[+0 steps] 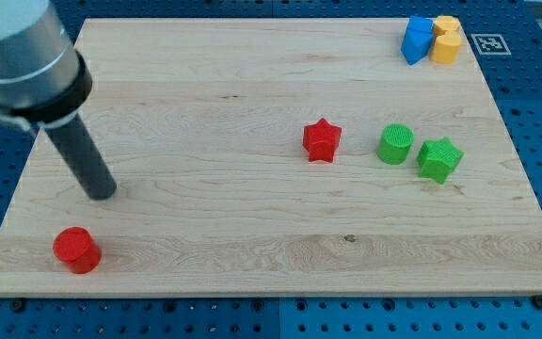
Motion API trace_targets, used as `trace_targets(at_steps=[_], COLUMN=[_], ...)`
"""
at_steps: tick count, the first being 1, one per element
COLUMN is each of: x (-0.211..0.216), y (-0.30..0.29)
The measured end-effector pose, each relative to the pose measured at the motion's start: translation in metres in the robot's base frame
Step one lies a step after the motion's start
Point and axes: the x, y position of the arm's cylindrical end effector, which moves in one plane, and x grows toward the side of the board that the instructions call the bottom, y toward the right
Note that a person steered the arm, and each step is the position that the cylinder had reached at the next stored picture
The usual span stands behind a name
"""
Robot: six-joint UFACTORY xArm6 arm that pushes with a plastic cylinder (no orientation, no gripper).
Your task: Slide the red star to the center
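Note:
The red star (pixel 322 140) lies on the wooden board (pixel 252 75) a little right of the middle. My tip (pixel 103 193) rests on the board at the view's left, far from the red star. A red cylinder (pixel 75 250) sits just below my tip, near the bottom left corner. The rod rises from the tip up to the arm's grey body at the top left.
A green cylinder (pixel 395 144) and a green star (pixel 439 158) lie right of the red star. Blue blocks (pixel 417 39) and yellow blocks (pixel 446 41) cluster at the top right corner. A printed marker tag (pixel 487 43) lies off the board there.

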Motion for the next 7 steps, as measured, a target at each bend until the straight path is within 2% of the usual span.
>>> trace_targets(at_steps=[3, 4, 6, 7], x=[-0.021, -0.065, -0.130, -0.141], y=[-0.013, -0.022, 0.047, 0.124])
